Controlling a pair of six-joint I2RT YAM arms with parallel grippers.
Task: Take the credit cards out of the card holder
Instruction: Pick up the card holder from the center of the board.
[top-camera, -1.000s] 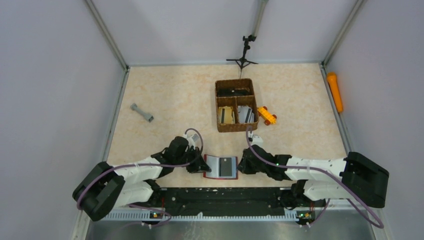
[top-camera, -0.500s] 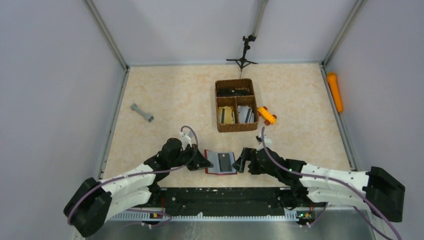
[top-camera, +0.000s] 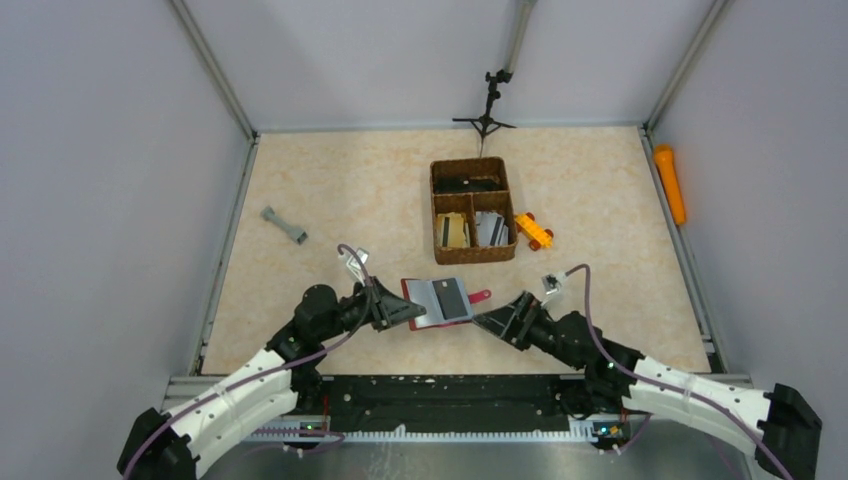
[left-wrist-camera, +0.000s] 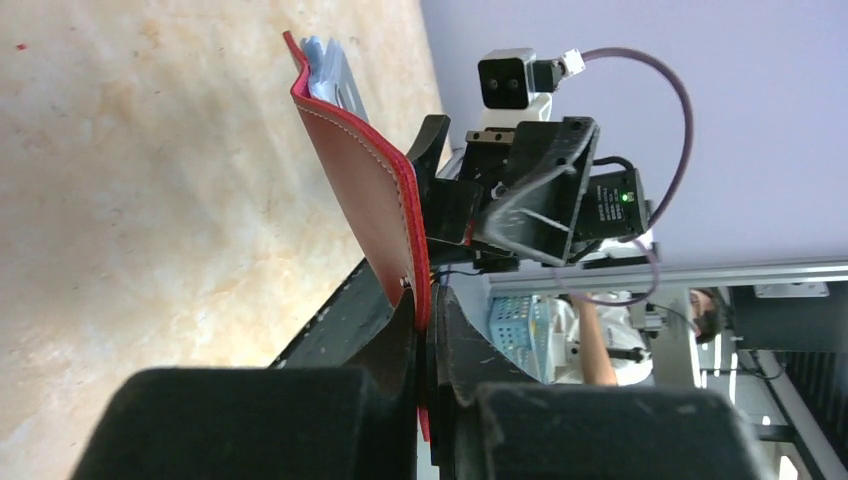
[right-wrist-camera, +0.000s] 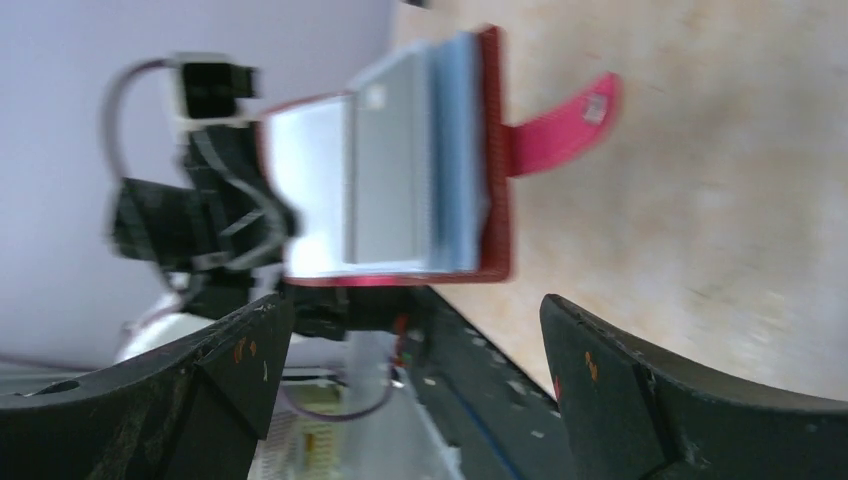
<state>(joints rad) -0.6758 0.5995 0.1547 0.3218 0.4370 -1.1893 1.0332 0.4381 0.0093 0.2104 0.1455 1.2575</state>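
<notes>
The left gripper (top-camera: 405, 312) is clamped shut on the left edge of the card holder (top-camera: 440, 300), near the middle of the table's (top-camera: 330, 180) near side. The holder hangs open, its red cover tilted up on edge in the left wrist view; whether it touches the table I cannot tell. Its snap tab (top-camera: 480, 296) sticks out to the right.

The credit cards (right-wrist-camera: 420, 170) sit stacked inside the holder, silver-grey and bluish. The top one looks plain dark grey from above. Any print on them is too blurred to read.

The right gripper (top-camera: 490, 322) is just right of the holder with its jaws spread wide, holding nothing and facing the open side.

Farther off stands a brown basket (top-camera: 475, 256). Its two near compartments hold a tan card (top-camera: 453, 230) and grey cards (top-camera: 489, 228), lettering too small to read. An orange toy (top-camera: 533, 231) lies just right of the basket. A grey piece (top-camera: 284, 226) lies well to the left.
</notes>
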